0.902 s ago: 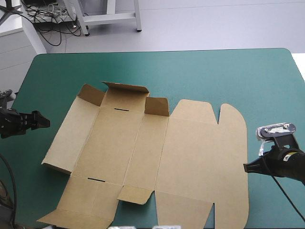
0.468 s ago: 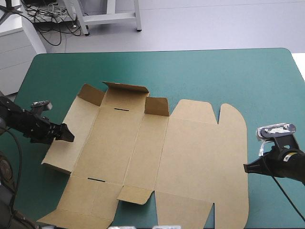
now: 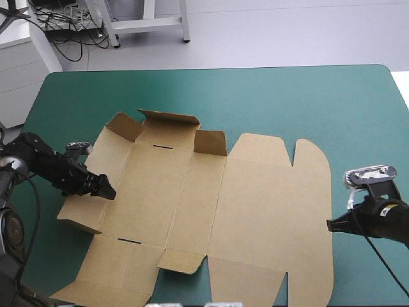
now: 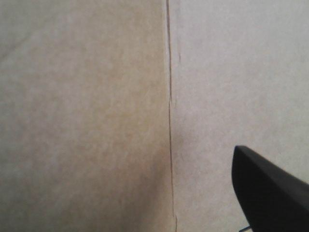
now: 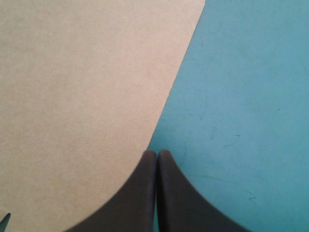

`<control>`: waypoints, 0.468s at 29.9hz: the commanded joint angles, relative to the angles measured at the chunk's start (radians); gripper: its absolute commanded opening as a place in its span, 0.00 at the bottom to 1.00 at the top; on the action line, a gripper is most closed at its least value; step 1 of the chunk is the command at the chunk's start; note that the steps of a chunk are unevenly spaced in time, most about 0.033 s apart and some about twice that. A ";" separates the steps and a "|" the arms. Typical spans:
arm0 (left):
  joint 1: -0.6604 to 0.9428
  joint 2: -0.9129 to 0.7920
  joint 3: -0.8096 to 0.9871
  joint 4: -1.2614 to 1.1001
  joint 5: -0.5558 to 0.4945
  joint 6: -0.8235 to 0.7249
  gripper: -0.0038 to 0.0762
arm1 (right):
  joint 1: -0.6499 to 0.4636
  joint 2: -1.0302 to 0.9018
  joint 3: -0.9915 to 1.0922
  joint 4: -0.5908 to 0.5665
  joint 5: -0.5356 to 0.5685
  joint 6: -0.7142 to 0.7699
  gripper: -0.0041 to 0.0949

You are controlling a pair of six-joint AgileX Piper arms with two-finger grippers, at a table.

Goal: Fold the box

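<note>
the left gripper (image 3: 107,190) reaches in low from the table's left edge over the box's leftmost panel, its tip close to the crease where that panel meets the next. in the left wrist view brown board fills everything ahead, and the crease (image 4: 170,121) runs straight away from the gripper. one black finger (image 4: 270,193) stands off toward a corner, far from the middle, so the gripper is parted, with nothing between.

the box (image 3: 255,204) lies unfolded in the middle of the teal-green cover (image 3: 287,96). it is mostly flat, with its far flaps (image 3: 167,121) tilted up and the left panel's outer edge lifted.

the right gripper (image 3: 330,224) hovers well above the box's right edge. in the right wrist view its fingers meet in one pointed arch, gripping nothing, with the board's edge just beside the tips and bare cover on the other side.
</note>
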 commanded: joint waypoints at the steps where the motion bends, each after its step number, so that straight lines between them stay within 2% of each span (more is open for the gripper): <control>1: -0.010 -0.031 0.006 -0.035 0.104 -0.010 0.77 | -0.004 -0.009 -0.022 0.010 -0.030 -0.012 0.02; 3: -0.010 -0.031 0.006 -0.035 0.104 -0.010 0.73 | -0.004 -0.009 -0.022 0.010 -0.030 -0.012 0.02; 6: -0.010 -0.031 0.006 -0.035 0.104 -0.010 0.60 | -0.004 -0.009 -0.022 0.010 -0.030 -0.012 0.02; 8: -0.010 -0.031 0.006 -0.035 0.104 -0.010 0.47 | -0.004 -0.009 -0.022 0.010 -0.030 -0.012 0.02; 12: -0.010 -0.031 0.006 -0.035 0.104 -0.010 0.07 | -0.004 -0.009 -0.022 0.010 -0.030 -0.012 0.02; 14: -0.010 -0.031 0.006 -0.032 0.104 -0.010 0.04 | -0.004 -0.009 -0.022 0.010 -0.030 -0.012 0.02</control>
